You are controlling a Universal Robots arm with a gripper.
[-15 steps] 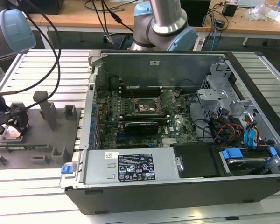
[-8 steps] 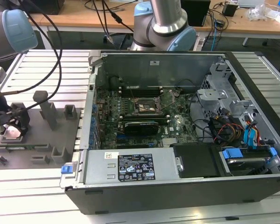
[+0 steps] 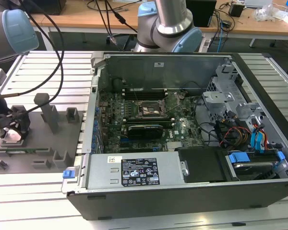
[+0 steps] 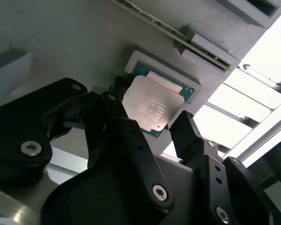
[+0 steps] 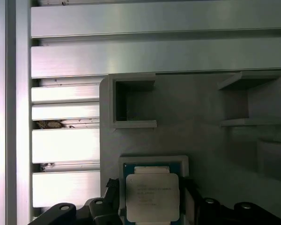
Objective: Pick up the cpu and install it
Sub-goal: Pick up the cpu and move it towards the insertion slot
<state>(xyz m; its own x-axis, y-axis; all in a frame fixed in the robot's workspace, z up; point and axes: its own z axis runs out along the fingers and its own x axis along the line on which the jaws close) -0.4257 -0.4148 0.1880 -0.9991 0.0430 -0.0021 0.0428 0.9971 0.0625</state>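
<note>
The cpu (image 4: 151, 104) is a flat silver square with a thin green rim, lying in a shallow recess of the grey tray (image 3: 41, 141) at the exterior view's left. My gripper (image 4: 151, 108) hangs just over it, open, with one black finger (image 4: 185, 129) beside each of two opposite edges. I see no contact with the chip. In the first wrist view the cpu (image 5: 152, 199) sits between the gripper's (image 5: 152, 187) two tips. In the exterior view the gripper (image 3: 13, 128) stands over the cpu (image 3: 12, 138). The dark square socket (image 3: 151, 111) lies on the motherboard inside the open computer case.
Grey posts and blocks (image 3: 50, 115) rise from the tray beside the recess. The open case (image 3: 182, 143) has tall metal walls, a power supply (image 3: 134, 172) along the front and drive cages with cables (image 3: 240, 124) on the exterior view's right. Slatted aluminium table (image 3: 33, 201) lies around.
</note>
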